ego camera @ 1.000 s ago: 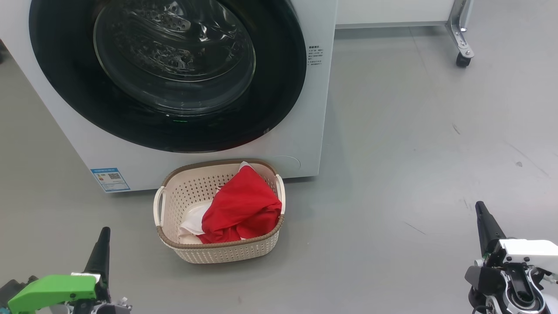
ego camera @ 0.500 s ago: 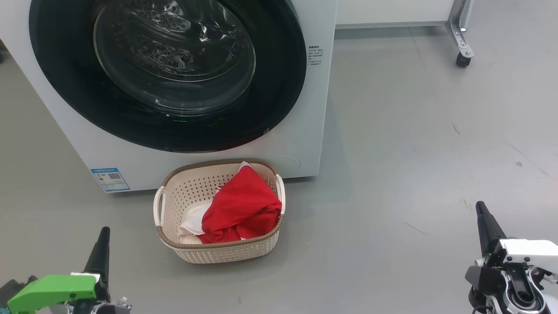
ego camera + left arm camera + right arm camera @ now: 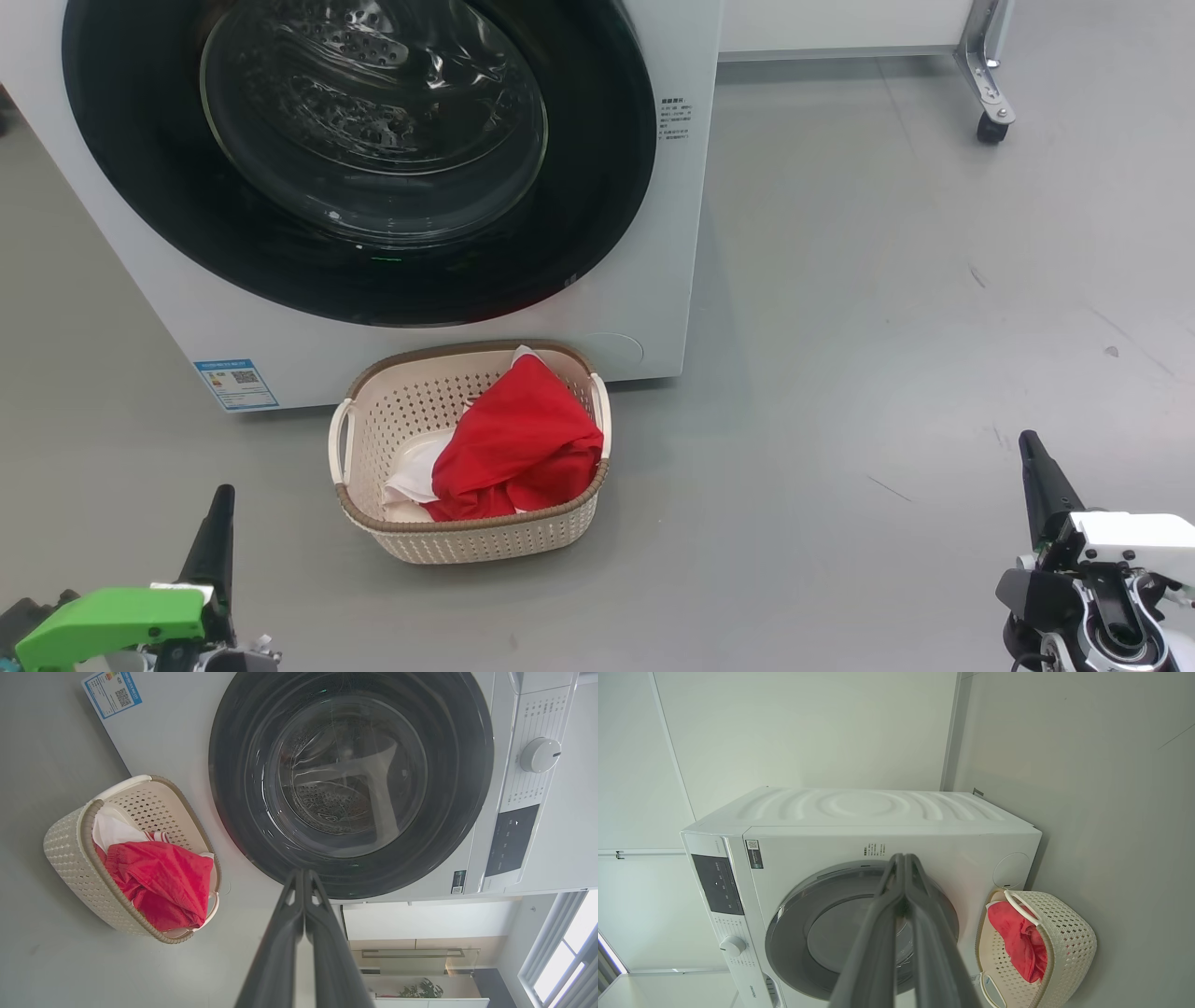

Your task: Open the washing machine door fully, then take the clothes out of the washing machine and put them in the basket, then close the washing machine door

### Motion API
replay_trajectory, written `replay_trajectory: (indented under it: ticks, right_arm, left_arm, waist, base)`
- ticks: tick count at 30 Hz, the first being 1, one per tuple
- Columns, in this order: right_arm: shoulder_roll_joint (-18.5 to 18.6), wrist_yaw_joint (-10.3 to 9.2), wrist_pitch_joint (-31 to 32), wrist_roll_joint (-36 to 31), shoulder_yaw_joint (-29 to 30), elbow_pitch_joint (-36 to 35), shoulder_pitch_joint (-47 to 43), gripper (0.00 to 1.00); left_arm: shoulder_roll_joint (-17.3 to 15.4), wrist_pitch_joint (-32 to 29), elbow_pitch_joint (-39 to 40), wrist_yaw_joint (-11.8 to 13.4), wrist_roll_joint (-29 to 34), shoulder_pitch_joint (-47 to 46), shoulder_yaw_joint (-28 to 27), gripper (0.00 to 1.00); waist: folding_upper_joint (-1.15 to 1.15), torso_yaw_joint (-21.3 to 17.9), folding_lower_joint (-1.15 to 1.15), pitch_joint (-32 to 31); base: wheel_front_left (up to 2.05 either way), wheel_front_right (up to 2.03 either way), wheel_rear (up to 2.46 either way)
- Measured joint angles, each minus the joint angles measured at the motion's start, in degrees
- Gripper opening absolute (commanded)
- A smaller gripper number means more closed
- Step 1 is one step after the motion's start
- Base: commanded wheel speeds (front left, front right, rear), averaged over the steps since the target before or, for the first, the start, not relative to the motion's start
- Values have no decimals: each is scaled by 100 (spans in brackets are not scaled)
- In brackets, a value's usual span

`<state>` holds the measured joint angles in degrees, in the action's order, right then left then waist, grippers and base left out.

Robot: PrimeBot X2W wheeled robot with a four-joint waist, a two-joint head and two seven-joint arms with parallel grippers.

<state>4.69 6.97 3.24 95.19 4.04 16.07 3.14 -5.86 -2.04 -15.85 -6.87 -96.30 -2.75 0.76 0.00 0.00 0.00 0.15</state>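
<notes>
Left gripper (image 3: pixel 221 504), lower left, and right gripper (image 3: pixel 1031 453), lower right: each has its two dark fingers pressed together at the tips, holding nothing and touching nothing, poised above the grey floor (image 3: pixel 840 373). Between them and farther forward stands the basket (image 3: pixel 467 546), nearer the left gripper than the right and apart from both. The clothes (image 3: pixel 523 443) lie inside it, red fabric heaped toward its right side over a white part at its left. Just behind the basket rises the washing machine (image 3: pixel 653 308), a blue sticker (image 3: pixel 236 383) at the lower left of its front. The washing machine door (image 3: pixel 597 187) sits flush against that front, the perforated steel drum visible through its glass. A caster (image 3: pixel 990 126) stands at the far right.
</notes>
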Motion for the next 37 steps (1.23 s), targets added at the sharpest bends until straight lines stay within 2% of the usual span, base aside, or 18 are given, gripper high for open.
replay_trajectory:
  ticks: [37]
  right_arm:
    - [-12, 0, 8, -2, 25, -8, 1, 0]
  left_arm:
    - [22, -18, 11, 0, 0, -27, -30, 0]
  waist:
    - [0, 0, 0, 2]
  base:
    - [0, 0, 0]
